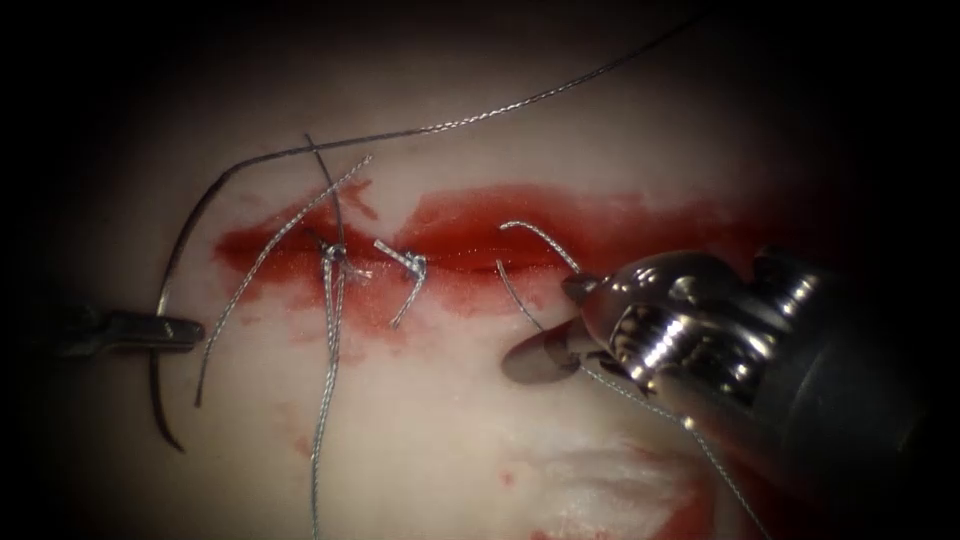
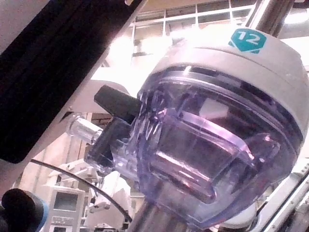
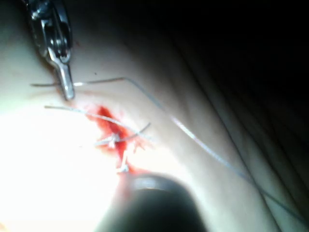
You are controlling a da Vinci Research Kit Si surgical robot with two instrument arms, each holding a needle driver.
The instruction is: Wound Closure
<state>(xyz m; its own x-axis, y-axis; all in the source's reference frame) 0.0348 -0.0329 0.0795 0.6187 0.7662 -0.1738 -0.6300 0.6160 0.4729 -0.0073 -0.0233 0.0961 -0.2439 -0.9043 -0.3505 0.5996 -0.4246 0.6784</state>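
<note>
One dark curved steel needle (image 1: 178, 262) clamped mid-curve by the left tool (image 1: 185, 331), clear of the tissue (image 1: 420, 440), two knotted stitches (image 1: 335, 255) on the red cut (image 1: 470, 235), right tool (image 1: 560, 325) spread around silvery braided thread (image 1: 520, 300).

Your left tool (image 1: 165, 331) sits at the left edge of the frame, clamped on the needle (image 1: 175, 290) at mid-curve, clear of the tissue (image 1: 420, 440). The cut (image 1: 480, 245) runs across the centre, two knots (image 1: 335, 255) on its left half. Your right tool (image 1: 560, 330) lies lower right, jaws parted, seemingly around the thread (image 1: 530, 310).
</note>
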